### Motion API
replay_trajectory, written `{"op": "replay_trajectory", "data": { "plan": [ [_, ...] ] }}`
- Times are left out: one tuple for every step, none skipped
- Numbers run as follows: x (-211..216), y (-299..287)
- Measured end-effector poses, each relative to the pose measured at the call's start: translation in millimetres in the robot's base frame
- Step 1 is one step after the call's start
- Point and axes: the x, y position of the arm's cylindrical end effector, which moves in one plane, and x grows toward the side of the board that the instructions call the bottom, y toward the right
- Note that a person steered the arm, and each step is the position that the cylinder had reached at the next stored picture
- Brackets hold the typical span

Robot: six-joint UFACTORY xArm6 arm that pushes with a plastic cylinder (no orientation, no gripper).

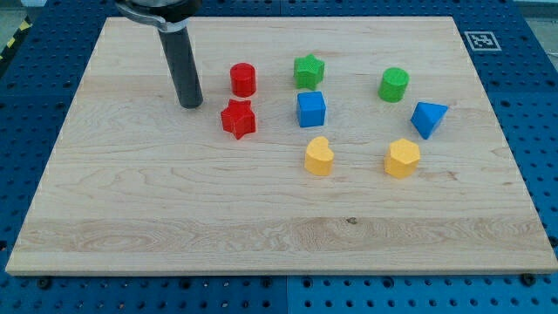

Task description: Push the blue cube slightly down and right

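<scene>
**A:** ok so where's everything sitting relative to the blue cube [311,109]?

**B:** it's on the wooden counter [174,209], near the middle. My tip [191,104] is well off to its left, past the red star [238,119] and red cylinder [243,79]. Green star [308,71] just above it, yellow heart-ish block [319,156] just below.

**A:** claw open or closed?

**B:** no claw in view, just the rod, so can't tell.

The rod's mount is cut off by the view's top edge, so the arm above cannot be seen. The surface [261,218] has its lower corners just inside the view's sides.
</scene>
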Motion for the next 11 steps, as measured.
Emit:
{"op": "replay_trajectory", "data": {
  "plan": [
    [0.0,1.9],
    [0.0,4.4],
    [1.7,4.4],
    [1.7,4.4],
    [3.0,4.4],
    [3.0,7.8],
    [3.0,56.9],
    [2.9,100.4],
    [2.9,102.9],
    [2.9,135.3],
    [3.0,188.6]
  ]
}}
